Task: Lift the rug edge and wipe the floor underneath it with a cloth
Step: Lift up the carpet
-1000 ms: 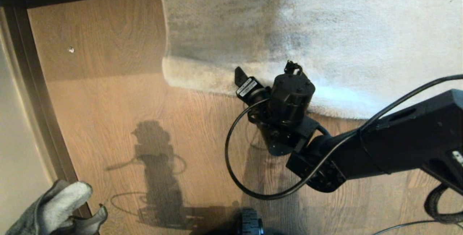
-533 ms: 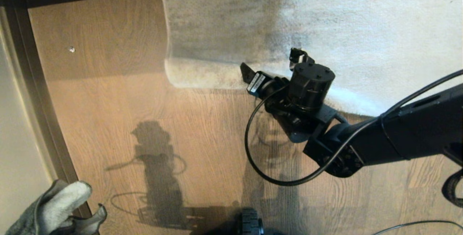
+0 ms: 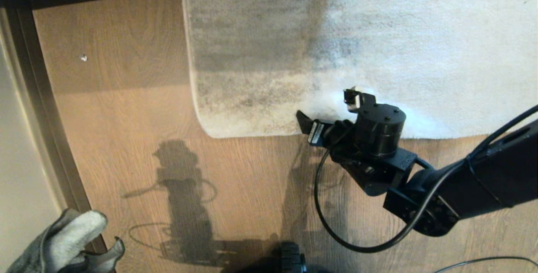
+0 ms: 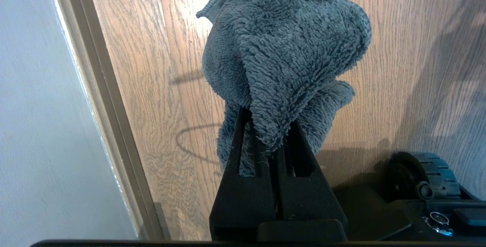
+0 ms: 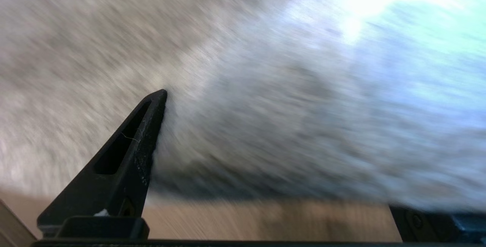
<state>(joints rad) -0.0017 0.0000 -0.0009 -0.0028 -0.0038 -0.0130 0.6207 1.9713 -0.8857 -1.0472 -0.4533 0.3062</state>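
Clamped between the closed fingers of the left gripper (image 4: 265, 144), the cloth (image 4: 283, 49) is held at the near left, above the floor (image 3: 235, 189). Farther out, the right gripper (image 3: 330, 111) is seen at the rug edge (image 3: 252, 132) with its fingers (image 5: 129, 152) spread wide; no hold on the rug can be made out. The rug edge is seen lying flat on the floor.

Far off to the left of your right claw you see a pale wall (image 3: 17, 159) with a dark strip (image 3: 50, 130) along its bottom, bright light falls in from the right, and dark shadows (image 3: 180, 197) lie nearer you.
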